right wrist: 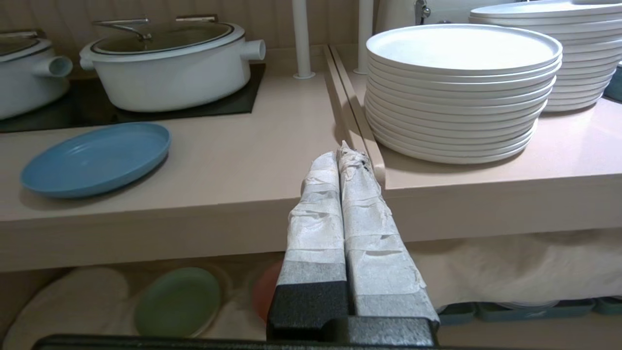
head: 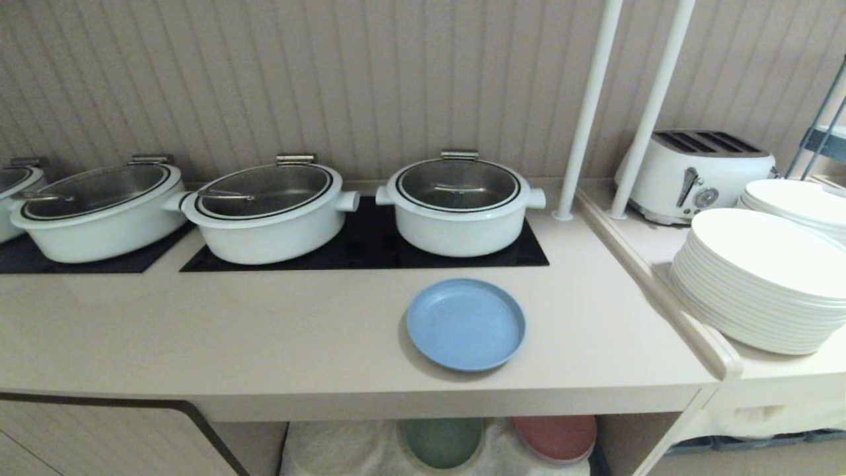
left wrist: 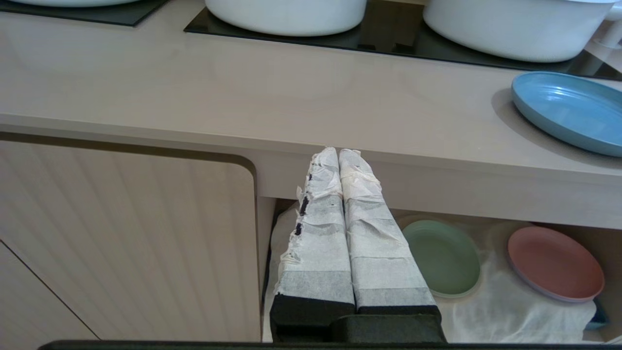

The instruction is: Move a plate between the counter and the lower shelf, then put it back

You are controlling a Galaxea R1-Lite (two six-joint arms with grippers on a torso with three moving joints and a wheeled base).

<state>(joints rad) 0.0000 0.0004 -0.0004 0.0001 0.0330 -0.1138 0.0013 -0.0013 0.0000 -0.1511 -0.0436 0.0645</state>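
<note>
1. The plate [head: 466, 324], round and light blue, lay flat on the counter [head: 264, 330], near the front edge and just in front of the rightmost white pot [head: 459, 205].
2. Three more lidded white pots stood in a row to its left, the nearest one [head: 268, 211] sharing a black cooktop panel [head: 370, 251] with the rightmost pot.
3. Two white poles [head: 588, 109] rose from the back right of the counter; past a raised divider stood stacks of white plates [head: 760, 284] and a white toaster [head: 694, 172].
4. Under the counter, the lower shelf [left wrist: 491, 301] was open, its floor covered with white cloth. A green plate [left wrist: 442, 257] and a pink plate [left wrist: 554, 262] lay on it side by side, apart from each other.
5. A ribbed cabinet door [left wrist: 126, 243] closed off the space to the left of the shelf.
6. The left gripper [left wrist: 338, 153] hung in front of the counter's front edge, well to the left of the blue plate, its taped fingers pressed together and empty.
7. The right gripper [right wrist: 346, 154] was at the counter's front edge near the divider, to the right of the blue plate, its fingers likewise pressed together with nothing held.
8. Neither arm showed in the head view.
</note>
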